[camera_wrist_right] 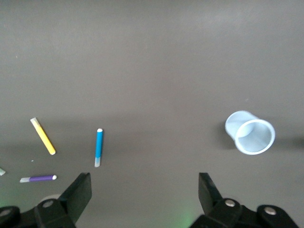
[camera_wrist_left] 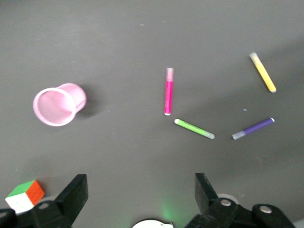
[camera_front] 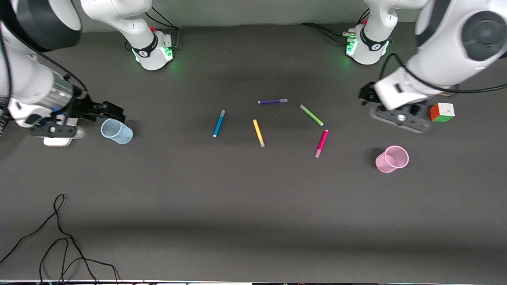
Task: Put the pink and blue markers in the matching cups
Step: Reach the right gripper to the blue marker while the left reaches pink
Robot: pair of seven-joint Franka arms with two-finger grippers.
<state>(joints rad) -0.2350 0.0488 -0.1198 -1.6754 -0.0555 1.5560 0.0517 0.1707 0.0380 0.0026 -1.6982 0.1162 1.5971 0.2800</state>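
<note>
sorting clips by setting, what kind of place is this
Likely a robotics lab bench: two arms bolted to a dark table, both open grippers, left gripper and right gripper, empty, loose cables, and test props like markers and a puzzle cube.

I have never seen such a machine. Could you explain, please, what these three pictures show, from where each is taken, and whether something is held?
Two white robot arms work at a dark table. One picture looks down from a high camera facing them; the other two come from cameras on each arm's wrist.

On the table lie five markers: blue marker, yellow marker, purple marker, green marker and pink marker. A blue cup stands toward the right arm's end, a pink cup toward the left arm's end, near a colour cube.

The left end effector and right end effector are open and hold nothing.
</note>
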